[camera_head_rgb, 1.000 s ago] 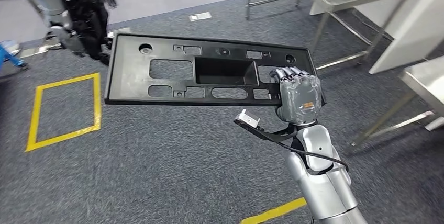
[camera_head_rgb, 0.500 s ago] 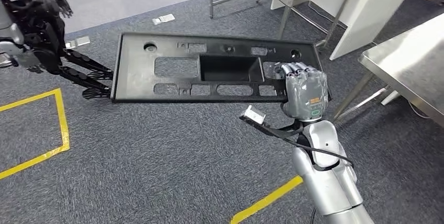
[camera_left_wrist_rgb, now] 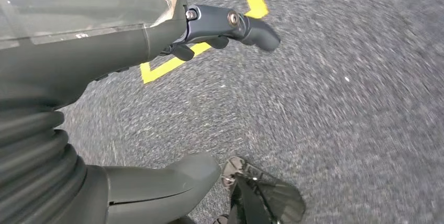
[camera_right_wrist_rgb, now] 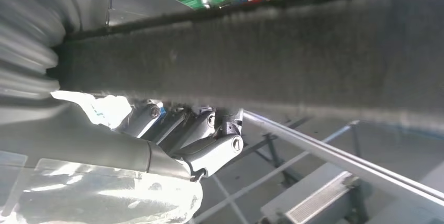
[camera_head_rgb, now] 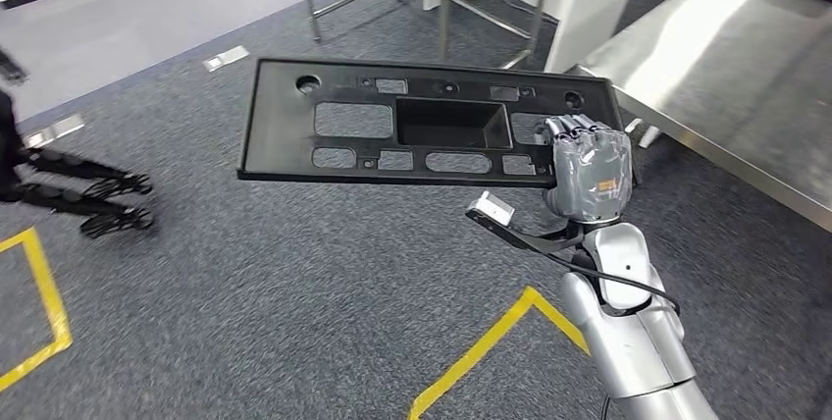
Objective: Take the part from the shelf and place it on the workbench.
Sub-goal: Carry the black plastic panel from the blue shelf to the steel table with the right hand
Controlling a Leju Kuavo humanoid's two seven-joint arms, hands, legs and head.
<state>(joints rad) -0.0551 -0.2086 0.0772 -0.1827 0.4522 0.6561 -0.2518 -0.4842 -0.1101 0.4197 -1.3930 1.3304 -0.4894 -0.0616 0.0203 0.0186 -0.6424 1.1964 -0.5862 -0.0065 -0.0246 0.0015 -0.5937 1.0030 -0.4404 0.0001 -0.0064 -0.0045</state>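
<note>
Gripped at one end by the right hand (camera_head_rgb: 587, 173), the part (camera_head_rgb: 422, 131) is held level at frame centre, clear of the floor, near the tabletop (camera_head_rgb: 726, 77) at upper right; the left hand (camera_left_wrist_rgb: 157, 30) hangs with fingers apart, holding nothing.

The right arm (camera_head_rgb: 628, 341) was silver, built of rounded, glossy segments, with a black cable looping along its wrist. A small white-tipped black bracket (camera_head_rgb: 491, 212) stuck out beside the wrist. The right hand (camera_head_rgb: 587, 167) was grey, wrapped in clear film, with an orange marking on its back and metal finger links fastened by round screws. The left hand (camera_left_wrist_rgb: 157, 30) had a grey ribbed cover, a thick grey thumb (camera_left_wrist_rgb: 167, 177) and darker fingers (camera_left_wrist_rgb: 246, 25) with visible screw heads.
</note>
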